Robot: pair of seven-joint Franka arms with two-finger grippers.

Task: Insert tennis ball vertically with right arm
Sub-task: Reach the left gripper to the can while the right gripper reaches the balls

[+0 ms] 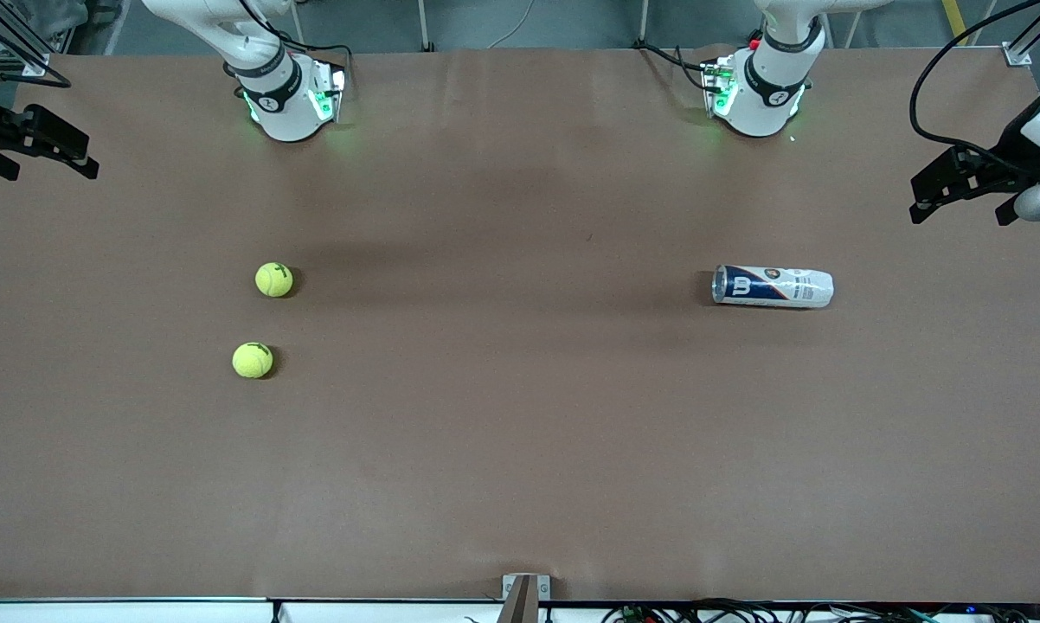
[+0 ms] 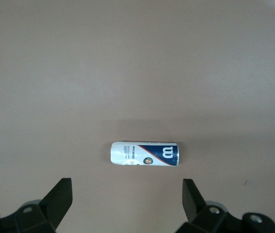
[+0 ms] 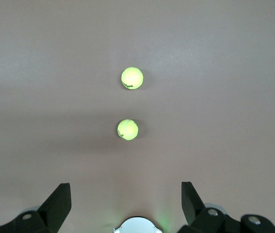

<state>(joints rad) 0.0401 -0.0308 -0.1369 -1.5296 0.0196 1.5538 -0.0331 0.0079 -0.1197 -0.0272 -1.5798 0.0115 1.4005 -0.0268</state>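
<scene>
Two yellow tennis balls lie on the brown table toward the right arm's end, one (image 1: 273, 279) (image 3: 128, 129) farther from the front camera, the other (image 1: 253, 360) (image 3: 132, 77) nearer to it. A white and blue ball can (image 1: 773, 286) (image 2: 145, 154) lies on its side toward the left arm's end, its blue end pointing toward the balls. My right gripper (image 3: 126, 187) is open and empty, high over the table by its own base (image 3: 136, 225). My left gripper (image 2: 126, 184) is open and empty, high above the can. Both grippers show in the front view.
The right arm's base (image 1: 286, 99) and the left arm's base (image 1: 758, 91) stand along the table's edge farthest from the front camera. My black grippers hang over the table's ends, one (image 1: 31, 138) at the right arm's end and one (image 1: 961, 182) at the left arm's end.
</scene>
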